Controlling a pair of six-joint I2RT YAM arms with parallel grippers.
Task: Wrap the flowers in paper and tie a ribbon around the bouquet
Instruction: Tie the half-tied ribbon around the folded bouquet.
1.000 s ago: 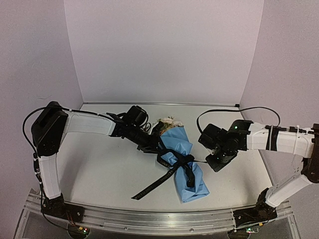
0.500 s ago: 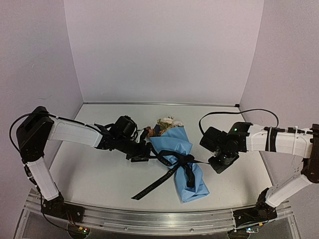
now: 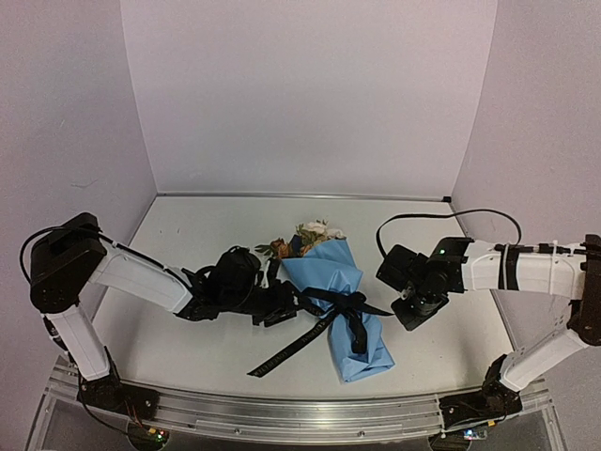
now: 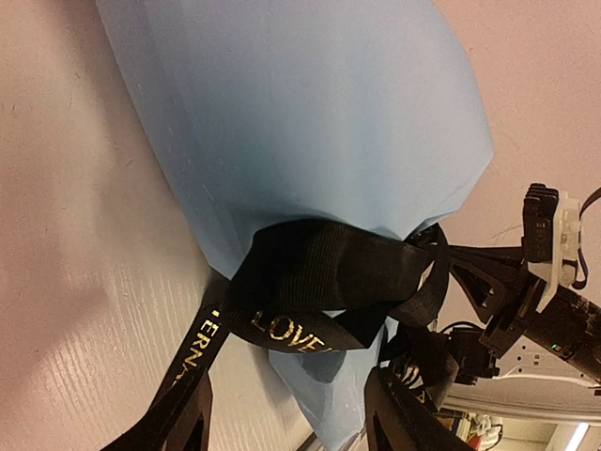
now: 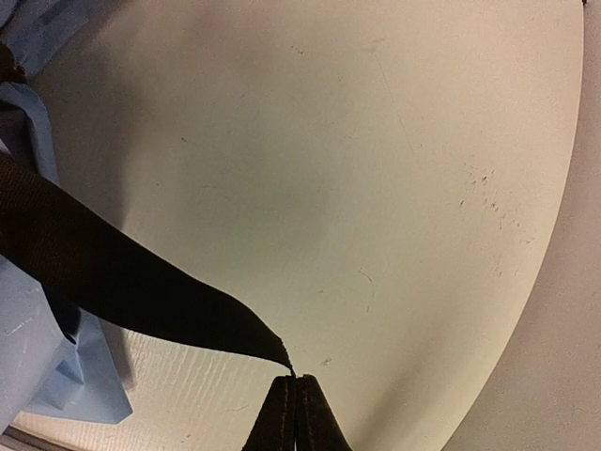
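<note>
Where woven black ribbon (image 4: 319, 272) wraps | smooth blue paper (image 4: 300, 113) narrows, cone-shaped

The flowers (image 3: 308, 234) are mostly hidden inside the paper (image 3: 331, 273); the ribbon (image 5: 122, 287) is cut off at the right wrist view's left edge; the left end effector (image 4: 286, 413) is cropped by its own view's bottom edge.

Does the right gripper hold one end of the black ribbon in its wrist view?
Yes, the right gripper is shut on the very tip of the ribbon, which stretches back toward the bouquet.
</note>
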